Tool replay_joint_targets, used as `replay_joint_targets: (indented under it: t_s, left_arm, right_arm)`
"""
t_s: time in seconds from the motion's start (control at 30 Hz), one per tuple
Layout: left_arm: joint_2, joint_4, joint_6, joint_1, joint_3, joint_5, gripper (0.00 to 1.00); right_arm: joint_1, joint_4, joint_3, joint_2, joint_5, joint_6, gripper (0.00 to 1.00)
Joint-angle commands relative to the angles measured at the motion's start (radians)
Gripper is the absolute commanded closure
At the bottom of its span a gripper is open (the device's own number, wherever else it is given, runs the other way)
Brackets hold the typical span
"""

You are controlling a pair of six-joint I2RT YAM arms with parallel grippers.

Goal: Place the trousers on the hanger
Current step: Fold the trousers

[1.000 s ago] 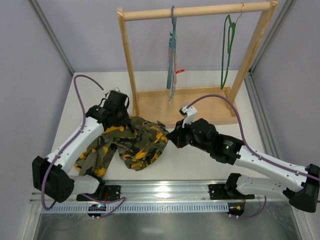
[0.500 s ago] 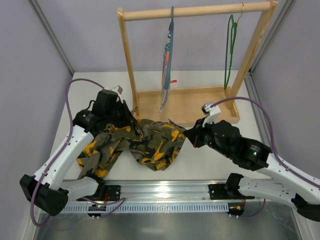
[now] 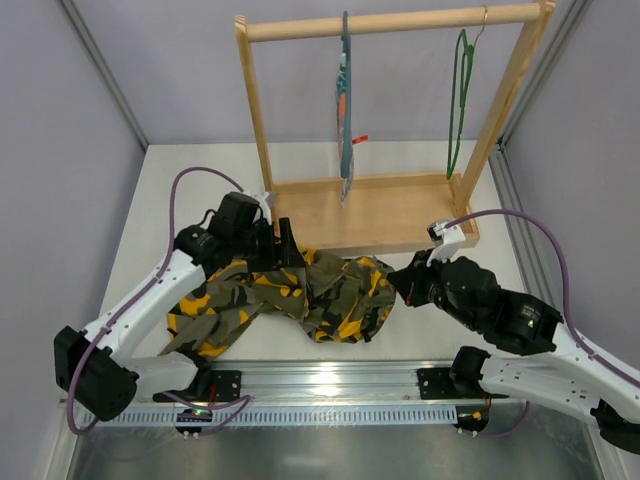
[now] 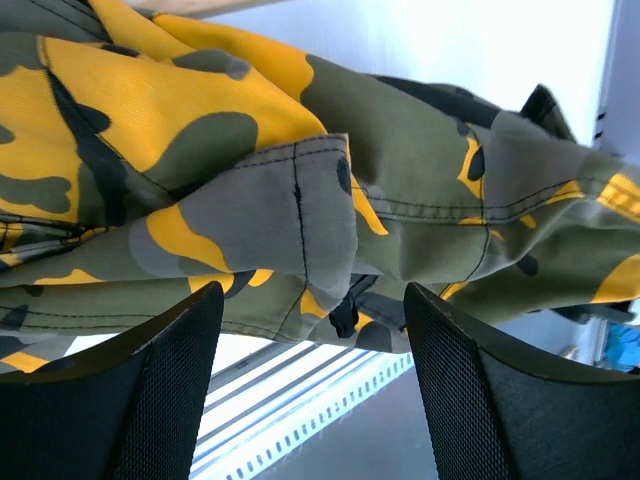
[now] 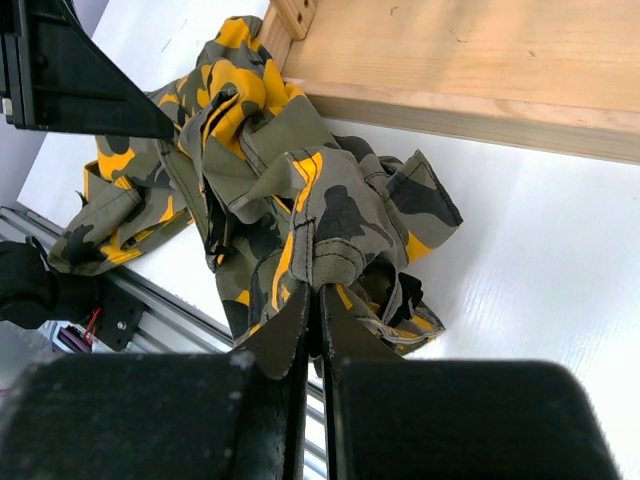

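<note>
Trousers (image 3: 310, 290) bunched, right tool (image 5: 315, 296) reaching low, pinched onto them, left tool (image 4: 312, 305) alongside, spread open

My trousers (image 3: 300, 295) are camouflage: olive green, black and bright orange-yellow patches with dark stitching. The hanger (image 3: 458, 100) is bright green, the rack (image 3: 380, 210) pale wood and the surface (image 3: 200, 180) white. My left tool (image 4: 310, 300) and right tool (image 5: 315, 292) are black.

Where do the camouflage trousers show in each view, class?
Top external: the trousers lie low centre, between the arms.
Left wrist: the trousers fill the upper frame.
Right wrist: centre-left, pinched by the right gripper.
Shared landmark: the wooden rack base, in the top and right wrist views.
</note>
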Motion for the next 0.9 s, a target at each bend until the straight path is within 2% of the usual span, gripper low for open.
replay_joint_targets:
  t_s: [0.0, 0.13, 0.43, 0.6, 0.63, 0.67, 0.73, 0.77, 0.8, 0.87]
  left_arm:
    - [0.019, -0.004, 0.045, -0.052, 0.03, -0.093, 0.27]
    - [0.015, 0.032, 0.008, -0.053, 0.018, -0.147, 0.28]
    - [0.07, 0.127, -0.014, -0.084, -0.017, -0.124, 0.32]
    - [0.1, 0.126, -0.023, -0.101, -0.014, -0.134, 0.41]
    - [0.102, 0.129, -0.027, -0.101, -0.016, -0.136, 0.44]
    - [0.104, 0.132, -0.031, -0.102, -0.016, -0.136, 0.58]
    - [0.108, 0.125, -0.04, -0.102, -0.006, -0.157, 0.74]
    - [0.111, 0.109, -0.046, -0.102, 0.004, -0.173, 0.9]
    - [0.116, 0.071, -0.047, -0.102, 0.018, -0.191, 0.99]
    - [0.12, -0.005, -0.038, -0.102, 0.073, -0.257, 1.0]
  right_arm:
    - [0.001, 0.063, 0.005, -0.003, 0.01, 0.02, 0.96]
    - [0.003, 0.079, -0.002, -0.002, 0.001, 0.017, 0.96]
    - [0.003, 0.092, -0.03, -0.026, 0.001, 0.024, 0.96]
    - [0.001, 0.102, -0.045, -0.029, 0.004, 0.031, 0.96]
    - [0.001, 0.102, -0.048, -0.029, 0.009, 0.031, 0.96]
    - [0.001, 0.105, -0.05, -0.029, 0.01, 0.031, 0.96]
    - [0.001, 0.105, -0.05, -0.029, 0.013, 0.031, 0.96]
    - [0.003, 0.096, -0.047, -0.028, 0.022, 0.031, 0.96]
    - [0.001, 0.086, -0.039, -0.028, 0.033, 0.031, 0.96]
    - [0.001, 0.047, -0.009, -0.031, 0.073, 0.026, 0.96]
